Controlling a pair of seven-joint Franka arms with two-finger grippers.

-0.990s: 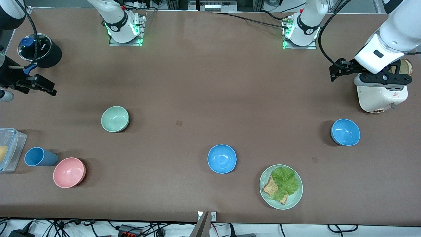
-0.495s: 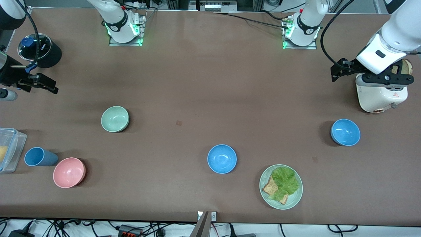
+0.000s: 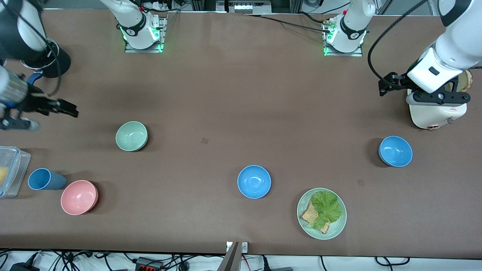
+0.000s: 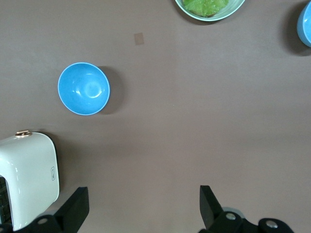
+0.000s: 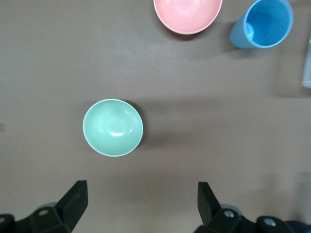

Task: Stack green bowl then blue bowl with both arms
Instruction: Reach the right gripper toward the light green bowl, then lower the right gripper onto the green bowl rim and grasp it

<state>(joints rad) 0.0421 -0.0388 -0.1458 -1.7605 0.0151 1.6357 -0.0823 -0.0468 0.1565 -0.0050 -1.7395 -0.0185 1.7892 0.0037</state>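
Observation:
The pale green bowl [image 3: 131,136] stands upright and empty toward the right arm's end; it also shows in the right wrist view [image 5: 112,127]. One blue bowl [image 3: 254,181] sits mid-table near the front camera. A second blue bowl [image 3: 395,151] sits toward the left arm's end and shows in the left wrist view [image 4: 83,88]. My right gripper [image 3: 28,109] [image 5: 141,206] is open and empty, up over the table's end, apart from the green bowl. My left gripper [image 3: 438,98] [image 4: 141,208] is open and empty, up by the toaster.
A white toaster [image 3: 437,113] [image 4: 29,179] stands under the left arm. A green plate [image 3: 336,229] with lettuce and bread lies near the front edge. A pink bowl [image 3: 79,197], a blue cup [image 3: 45,179], a clear container [image 3: 9,171] and a black pot [image 3: 56,60] stand at the right arm's end.
The right arm has swung in over the table, bringing its gripper closer to the green bowl. The left arm has shifted only slightly. No bowl has moved.

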